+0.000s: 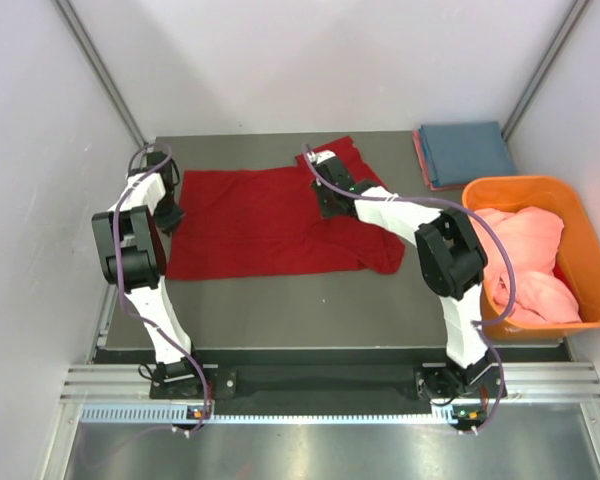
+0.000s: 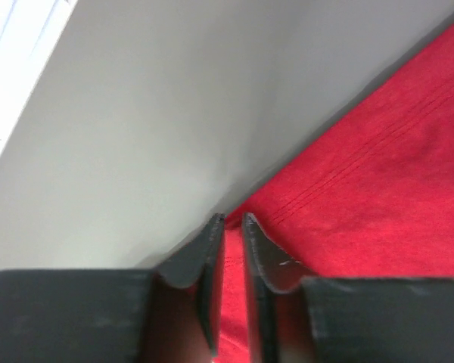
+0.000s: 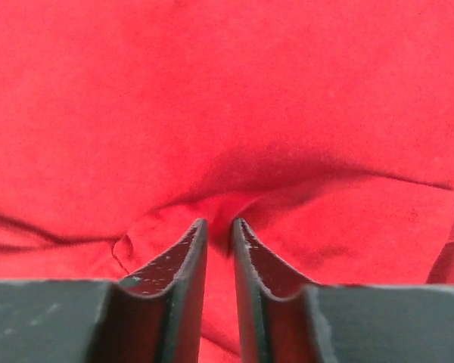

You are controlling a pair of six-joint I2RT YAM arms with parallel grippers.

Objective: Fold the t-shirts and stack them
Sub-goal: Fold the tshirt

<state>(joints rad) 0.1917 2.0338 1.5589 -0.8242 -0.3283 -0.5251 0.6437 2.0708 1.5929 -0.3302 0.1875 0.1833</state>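
A deep red t-shirt (image 1: 260, 225) lies spread on the dark table, its right part folded over and rumpled. My left gripper (image 1: 170, 215) sits at the shirt's left edge; in the left wrist view its jaws (image 2: 231, 219) stand a narrow gap apart, with red cloth (image 2: 378, 174) showing through the gap. My right gripper (image 1: 332, 200) rests on the shirt's upper right; its jaws (image 3: 219, 223) are also slightly apart over a raised fold of red cloth (image 3: 227, 91). A folded blue t-shirt (image 1: 467, 150) lies at the back right. Salmon-pink t-shirts (image 1: 525, 260) are heaped in the tub.
An orange plastic tub (image 1: 520, 185) stands on the table's right side. A pink edge (image 1: 418, 150) shows under the folded blue shirt. White walls close in the left, back and right. Bare dark table surface (image 1: 280, 305) runs in front of the red shirt.
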